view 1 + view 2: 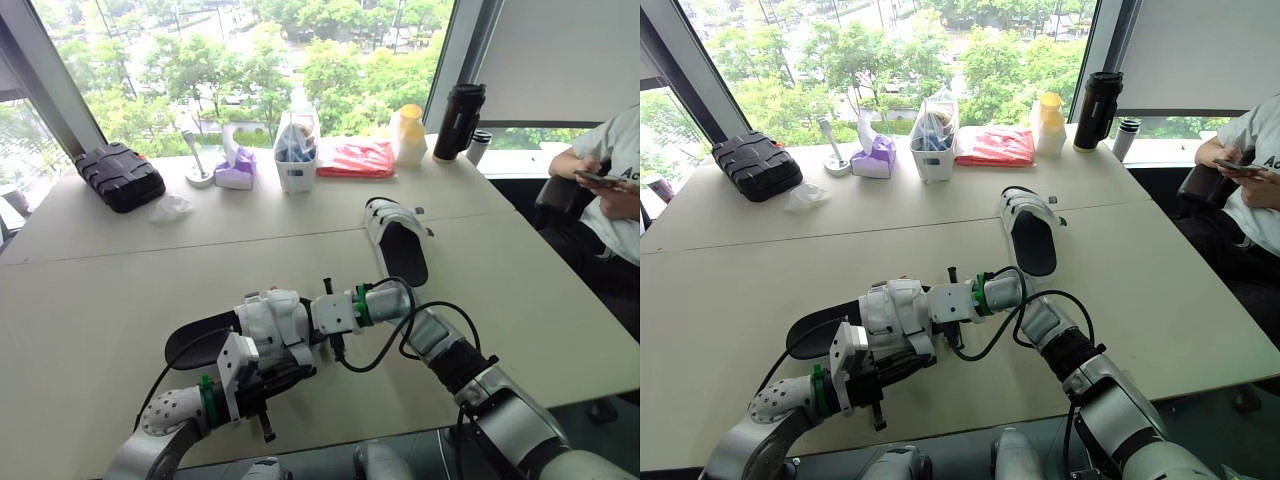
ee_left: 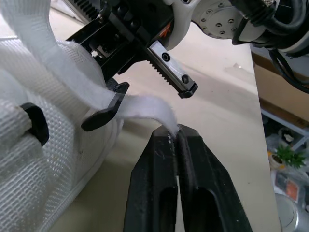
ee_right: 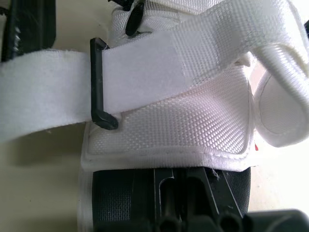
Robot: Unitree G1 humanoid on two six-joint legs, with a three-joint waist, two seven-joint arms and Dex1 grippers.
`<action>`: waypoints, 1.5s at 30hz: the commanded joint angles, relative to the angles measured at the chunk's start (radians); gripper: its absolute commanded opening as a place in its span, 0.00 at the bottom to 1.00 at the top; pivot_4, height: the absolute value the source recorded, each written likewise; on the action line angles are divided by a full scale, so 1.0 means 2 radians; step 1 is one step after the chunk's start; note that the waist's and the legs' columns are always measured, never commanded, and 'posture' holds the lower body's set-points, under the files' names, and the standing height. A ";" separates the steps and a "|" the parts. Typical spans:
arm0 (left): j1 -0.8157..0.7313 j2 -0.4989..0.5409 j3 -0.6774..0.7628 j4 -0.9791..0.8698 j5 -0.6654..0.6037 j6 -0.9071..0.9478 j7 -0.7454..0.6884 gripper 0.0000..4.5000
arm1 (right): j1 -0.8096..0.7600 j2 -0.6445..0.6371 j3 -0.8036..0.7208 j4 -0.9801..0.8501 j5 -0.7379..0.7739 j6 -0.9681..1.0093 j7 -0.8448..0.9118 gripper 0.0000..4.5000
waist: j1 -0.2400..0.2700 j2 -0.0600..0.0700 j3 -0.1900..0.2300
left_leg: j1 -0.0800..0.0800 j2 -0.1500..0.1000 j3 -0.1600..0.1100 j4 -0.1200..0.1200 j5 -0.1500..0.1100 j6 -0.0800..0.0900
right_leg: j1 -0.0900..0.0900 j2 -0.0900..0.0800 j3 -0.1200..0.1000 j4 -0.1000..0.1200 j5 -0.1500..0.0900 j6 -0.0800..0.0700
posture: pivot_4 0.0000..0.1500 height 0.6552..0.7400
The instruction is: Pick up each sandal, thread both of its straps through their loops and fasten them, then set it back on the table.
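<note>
A white mesh sandal with a black sole (image 3: 193,130) sits at the near edge of the pale beige table (image 1: 100,270), between the robot's two grippers. The left gripper (image 2: 176,133) is closed, pinching the free end of a white webbing strap (image 2: 145,104) that runs back to the sandal's upper. The right gripper (image 1: 292,325) is closed at the end edge of the white upper, with both black fingertips together over the footbed. In the right wrist view a strap passes through a black plastic loop (image 3: 98,82) on the upper.

A second white sandal with a black footbed (image 1: 398,238) lies further out on the table, to the right, well apart from both grippers.

Along the window edge stand:
- a black ridged case (image 1: 120,175)
- a purple tissue box (image 1: 235,172) with a white tissue standing up from it
- a white plastic caddy (image 1: 296,160) holding blue items and a clear bag
- a flat red packet (image 1: 355,158)
- a white bottle with a yellow cap (image 1: 408,135)
- a tall black travel mug (image 1: 458,120)

A seated person in a white shirt (image 1: 625,150) at the right edge holds a phone. The shirt shows the letters "Ac". No other writing is legible.
</note>
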 commanded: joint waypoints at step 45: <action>-0.164 0.068 0.151 -0.003 -0.309 0.254 0.065 0.01 | 0.009 0.006 0.027 0.052 -0.032 0.004 0.002 0.00 | -0.004 -0.001 0.000 | 0.000 0.001 0.000 0.000 -0.001 0.001 | -0.001 0.002 0.000 0.001 0.000 -0.002 | 1.00 1.00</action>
